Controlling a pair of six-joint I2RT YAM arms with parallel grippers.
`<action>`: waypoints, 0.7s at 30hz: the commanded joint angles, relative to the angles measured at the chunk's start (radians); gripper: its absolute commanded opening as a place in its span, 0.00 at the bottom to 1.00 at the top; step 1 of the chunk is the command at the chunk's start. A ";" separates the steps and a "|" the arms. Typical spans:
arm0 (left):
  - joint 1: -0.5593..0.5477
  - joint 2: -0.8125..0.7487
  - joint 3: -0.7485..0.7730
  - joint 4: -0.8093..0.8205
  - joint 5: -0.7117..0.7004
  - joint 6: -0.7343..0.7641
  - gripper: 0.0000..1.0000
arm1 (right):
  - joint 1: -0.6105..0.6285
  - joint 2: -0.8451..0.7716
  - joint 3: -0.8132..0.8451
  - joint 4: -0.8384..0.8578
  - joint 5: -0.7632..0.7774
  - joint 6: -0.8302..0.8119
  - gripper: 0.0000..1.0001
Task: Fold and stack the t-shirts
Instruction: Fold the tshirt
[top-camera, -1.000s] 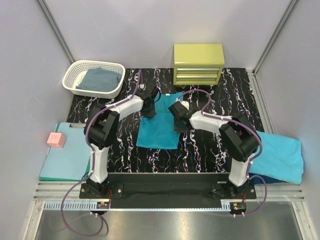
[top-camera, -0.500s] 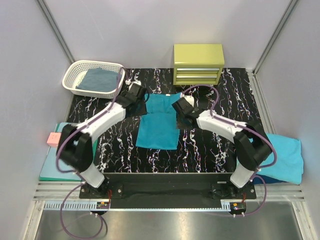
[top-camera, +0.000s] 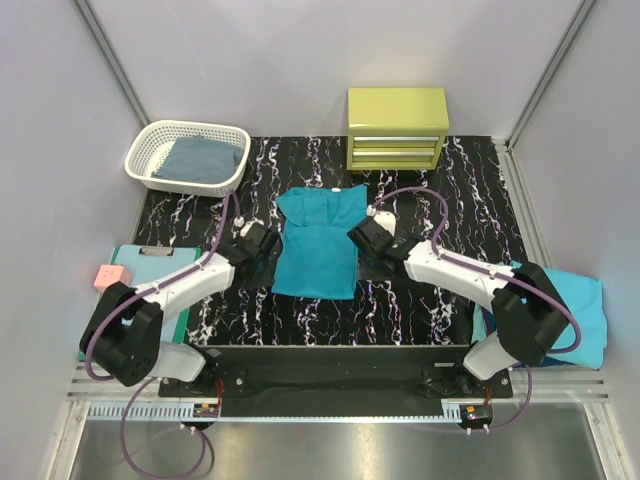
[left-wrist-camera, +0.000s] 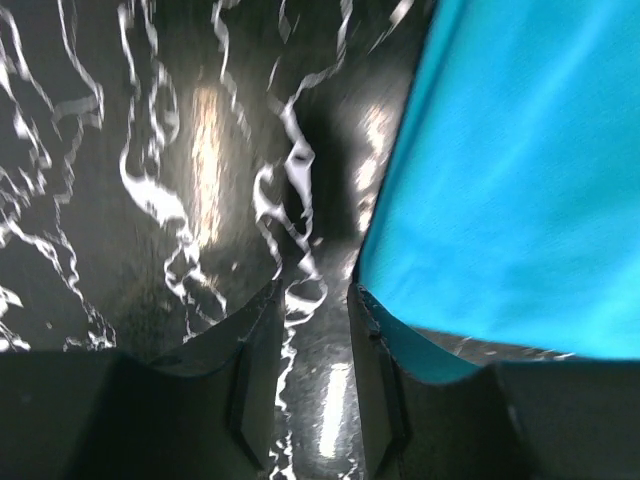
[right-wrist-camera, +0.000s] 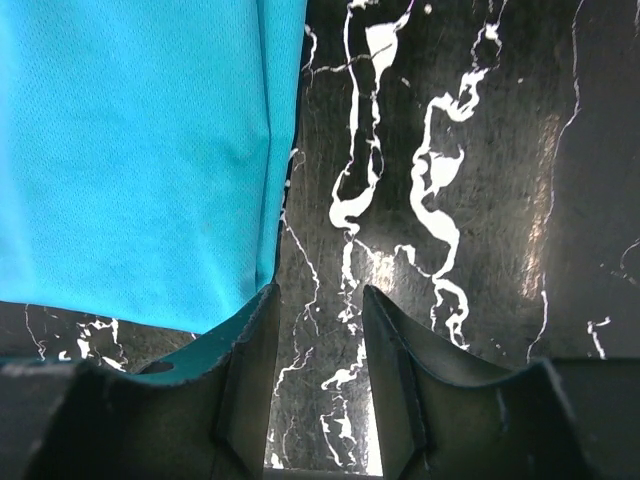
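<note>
Now the teal t-shirt (top-camera: 318, 245) lies partly folded at the middle of the black marbled surface (top-camera: 430, 300), its far end rumpled. Just off its left edge sits the left end effector (top-camera: 266, 254), narrowly parted and empty; just off its right edge, the right end effector (top-camera: 361, 242) likewise. Well to its right rests a lighter turquoise shirt (top-camera: 565, 300)

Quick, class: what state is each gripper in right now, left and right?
Left gripper: open, holding nothing, bare table between the jaws.
Right gripper: open, holding nothing, with the shirt just beside it.
</note>
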 joint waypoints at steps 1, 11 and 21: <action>-0.016 -0.047 -0.029 0.034 0.024 -0.043 0.36 | 0.027 0.010 0.011 0.000 0.040 0.056 0.46; -0.087 -0.068 -0.085 0.090 0.055 -0.089 0.43 | 0.180 0.065 0.051 -0.017 0.022 0.122 0.50; -0.094 -0.059 -0.082 0.111 0.036 -0.086 0.44 | 0.217 0.097 0.055 -0.022 0.040 0.138 0.51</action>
